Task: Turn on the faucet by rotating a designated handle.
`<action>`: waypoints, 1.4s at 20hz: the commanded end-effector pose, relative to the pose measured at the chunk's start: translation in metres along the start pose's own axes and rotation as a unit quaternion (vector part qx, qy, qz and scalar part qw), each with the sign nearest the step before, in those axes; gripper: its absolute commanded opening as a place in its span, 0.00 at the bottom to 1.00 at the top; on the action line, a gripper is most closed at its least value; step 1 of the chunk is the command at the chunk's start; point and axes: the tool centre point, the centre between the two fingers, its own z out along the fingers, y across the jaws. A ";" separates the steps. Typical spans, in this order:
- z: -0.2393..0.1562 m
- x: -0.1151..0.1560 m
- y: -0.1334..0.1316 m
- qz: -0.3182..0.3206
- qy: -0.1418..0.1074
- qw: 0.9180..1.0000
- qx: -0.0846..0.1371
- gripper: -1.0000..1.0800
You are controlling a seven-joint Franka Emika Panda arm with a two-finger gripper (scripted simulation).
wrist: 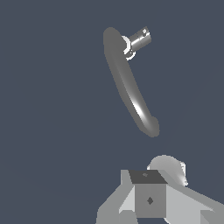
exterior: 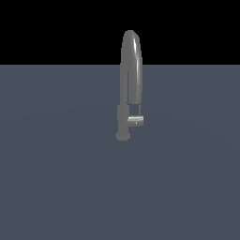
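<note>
The faucet [exterior: 130, 70] stands upright on a flat grey surface [exterior: 56, 178], slightly toward the exterior view's right of centre, its arched spout rising above the surface's far edge. The handle [exterior: 136, 121] projects sideways from the lower body toward the exterior view's right, just above the round base. In the wrist view, the faucet [wrist: 129, 85] is seen from above, with the handle [wrist: 140, 38] protruding from the body. Only part of the robot's structure [wrist: 151, 199] appears there; the gripper's state cannot be determined.
</note>
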 end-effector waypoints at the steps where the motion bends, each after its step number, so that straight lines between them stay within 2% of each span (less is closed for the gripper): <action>1: 0.002 0.016 -0.001 0.017 -0.019 1.000 0.016 0.00; 8: 0.012 0.059 0.000 0.064 -0.073 0.993 0.063 0.00; 15: 0.027 0.103 0.004 0.112 -0.128 0.979 0.111 0.00; 22: 0.048 0.146 0.011 0.161 -0.185 0.956 0.161 0.00; 28: 0.072 0.182 0.018 0.206 -0.237 0.927 0.206 0.00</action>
